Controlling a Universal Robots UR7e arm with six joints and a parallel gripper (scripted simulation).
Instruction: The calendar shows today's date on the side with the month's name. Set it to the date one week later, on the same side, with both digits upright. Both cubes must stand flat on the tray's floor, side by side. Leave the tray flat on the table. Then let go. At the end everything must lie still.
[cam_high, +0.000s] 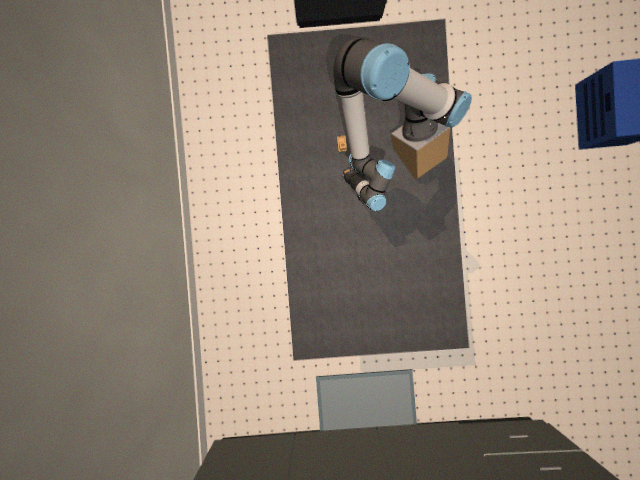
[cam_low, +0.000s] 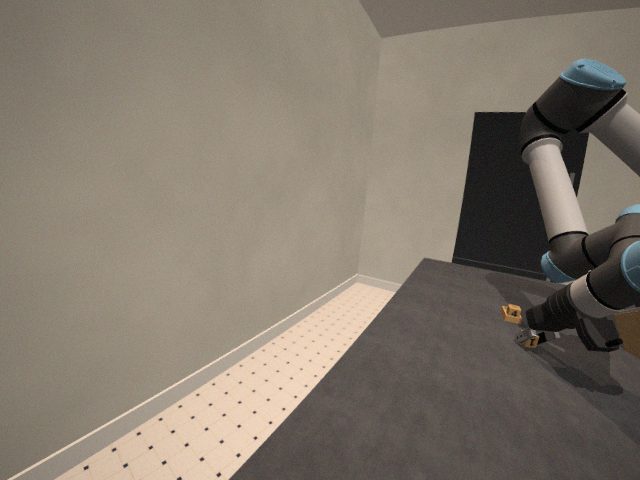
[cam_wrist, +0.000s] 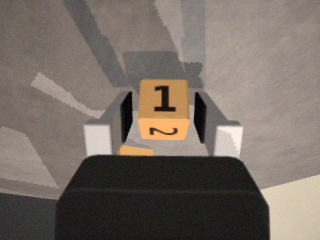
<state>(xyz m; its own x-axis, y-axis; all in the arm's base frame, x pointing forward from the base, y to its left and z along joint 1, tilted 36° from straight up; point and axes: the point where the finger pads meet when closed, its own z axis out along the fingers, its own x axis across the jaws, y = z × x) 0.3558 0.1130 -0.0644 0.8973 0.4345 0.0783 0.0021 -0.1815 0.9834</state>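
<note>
An orange cube (cam_wrist: 164, 95) (cam_low: 531, 342) (cam_high: 346, 171) sits on the dark table outside the tray. In the wrist view one face shows an upright 1 and the face below it a 2 lying sideways. My gripper (cam_wrist: 163, 107) is open around this cube, a finger on each side with a visible gap to both. The orange calendar tray (cam_low: 511, 318) (cam_high: 341, 137) stands on the table close by. A second orange cube (cam_low: 514, 311) is in it, a 4 showing in the exterior view. The tray's month side is not readable.
The dark table (cam_high: 372, 294) (cam_low: 413, 372) carries the arm's wooden base block (cam_high: 433, 155). An orange piece (cam_wrist: 136, 150) shows just above the gripper body in the wrist view; tray or cube, I cannot tell. The arm's forearm passes close to the tray in the top view.
</note>
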